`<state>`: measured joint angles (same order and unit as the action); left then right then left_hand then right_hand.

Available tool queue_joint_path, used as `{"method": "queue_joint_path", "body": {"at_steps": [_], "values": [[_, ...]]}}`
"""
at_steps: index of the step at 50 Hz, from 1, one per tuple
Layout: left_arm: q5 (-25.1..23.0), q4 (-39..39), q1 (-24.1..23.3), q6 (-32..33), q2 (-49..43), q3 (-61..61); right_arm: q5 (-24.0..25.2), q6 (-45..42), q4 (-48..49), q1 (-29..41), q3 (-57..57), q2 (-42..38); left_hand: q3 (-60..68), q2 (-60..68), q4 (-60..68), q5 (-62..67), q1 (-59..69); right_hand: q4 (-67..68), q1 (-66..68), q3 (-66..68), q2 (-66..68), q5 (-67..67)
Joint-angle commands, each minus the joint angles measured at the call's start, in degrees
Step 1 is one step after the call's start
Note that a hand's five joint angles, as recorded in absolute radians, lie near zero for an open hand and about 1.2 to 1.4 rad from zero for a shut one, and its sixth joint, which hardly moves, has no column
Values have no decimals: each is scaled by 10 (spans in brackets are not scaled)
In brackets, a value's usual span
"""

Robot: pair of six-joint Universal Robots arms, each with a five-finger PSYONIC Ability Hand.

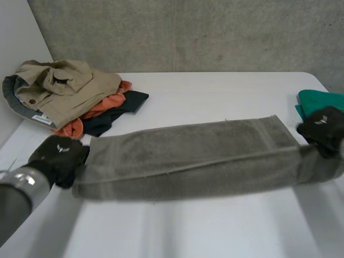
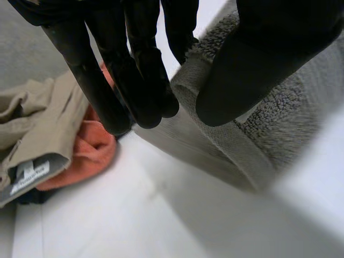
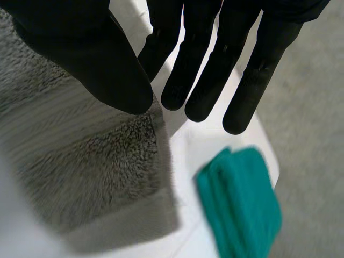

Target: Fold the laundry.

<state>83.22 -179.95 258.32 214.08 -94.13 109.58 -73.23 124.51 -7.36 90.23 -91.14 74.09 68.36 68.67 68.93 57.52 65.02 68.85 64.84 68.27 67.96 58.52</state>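
left robot hand [image 1: 58, 156], right robot hand [image 1: 324, 129]: black, white logo; silver wrist band [image 1: 24, 180].

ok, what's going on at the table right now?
Both hands are on a grey towel stretched across the white table: the left hand pinches one end, the right hand the other. It is still being folded in half lengthwise. A pile of unfolded clothes sits beyond the left hand, a folded green cloth by the right hand.
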Motion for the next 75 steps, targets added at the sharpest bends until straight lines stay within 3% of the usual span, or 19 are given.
{"method": "queue_joint_path", "body": {"at_steps": [1, 8, 18, 19, 20, 21, 22, 23, 24, 28, 35, 43, 46, 51, 56, 66, 69, 71, 75], "values": [[88, -55, -23, -40, -148, -124, -42, 27, 121, 70, 105, -130, 116, 113, 111, 125, 150, 112, 152, 117, 120, 115], [151, -67, -61, -42, -239, -221, -53, 30, 217, 92, 214, -239, 116, 113, 111, 125, 150, 112, 152, 117, 120, 115], [173, -73, -71, -61, -304, -291, -50, 30, 282, 108, 329, -364, 116, 113, 111, 125, 150, 112, 152, 117, 120, 115], [173, -73, -75, -65, -309, -299, -48, 30, 283, 109, 336, -373, 116, 113, 111, 125, 150, 26, 66, 31, 34, 29], [174, -73, -77, -67, -312, -304, -46, 31, 284, 109, 344, -382, 116, 113, 111, 125, 150, -193, -153, -188, -185, -190], [174, -73, -78, -69, -314, -309, -43, 32, 289, 113, 358, -400, 116, 113, 111, 125, 150, -588, -548, -583, -580, -585], [175, -73, -82, -73, -315, -317, -43, 34, 292, 114, 365, -409, -291, -294, -297, -283, -258, -588, -548, -583, -580, -585], [177, -73, -84, -74, -315, -320, -45, 35, 296, 115, 373, -415, -500, -503, -506, -492, -467, -588, -548, -583, -580, -585], [178, -73, -85, -79, -316, -323, -47, 37, 299, 115, 379, -419, -584, -587, -589, -575, -550, -588, -548, -583, -580, -585], [178, -73, -90, -96, -307, -329, -57, 61, 295, 116, 383, -411, -584, -587, -589, -575, -550, -588, -548, -583, -580, -585], [173, -73, -103, -100, -263, -319, -69, 161, 256, 106, 295, -267, -584, -587, -589, -575, -550, -588, -548, -583, -580, -585], [170, -74, -120, -99, -216, -267, -8, 212, 37, 24, 209, -124, -584, -587, -589, -575, -550, -588, -548, -583, -580, -585], [167, -76, -127, -100, -201, -236, 8, 212, -18, -1, 192, -121, -584, -587, -589, -575, -550, -588, -548, -583, -580, -585], [133, -94, -142, -102, -187, -200, 53, 204, -84, -57, 150, -126, -584, -587, -589, -575, -550, -457, -417, -451, -448, -454], [107, -128, -147, -103, -179, -174, 92, 203, -61, -88, 132, -160, -584, -587, -589, -575, -550, -425, -384, -419, -416, -421], [103, -140, -152, -105, -178, -168, 104, 196, 5, -97, 139, -233, -584, -587, -589, -575, -550, -413, -373, -407, -404, -410], [103, -141, -156, -114, -178, -169, 106, 196, 17, -95, 143, -248, -584, -587, -589, -575, -550, -275, -235, -270, -267, -272], [103, -140, -157, -120, -177, -170, 107, 195, 27, -95, 147, -250, -584, -587, -589, -575, -550, 109, 150, 115, 118, 113], [102, -140, -160, -132, -166, -172, 96, 196, 28, -101, 146, -241, -584, -587, -589, -575, -550, 112, 152, 117, 120, 115]]}}
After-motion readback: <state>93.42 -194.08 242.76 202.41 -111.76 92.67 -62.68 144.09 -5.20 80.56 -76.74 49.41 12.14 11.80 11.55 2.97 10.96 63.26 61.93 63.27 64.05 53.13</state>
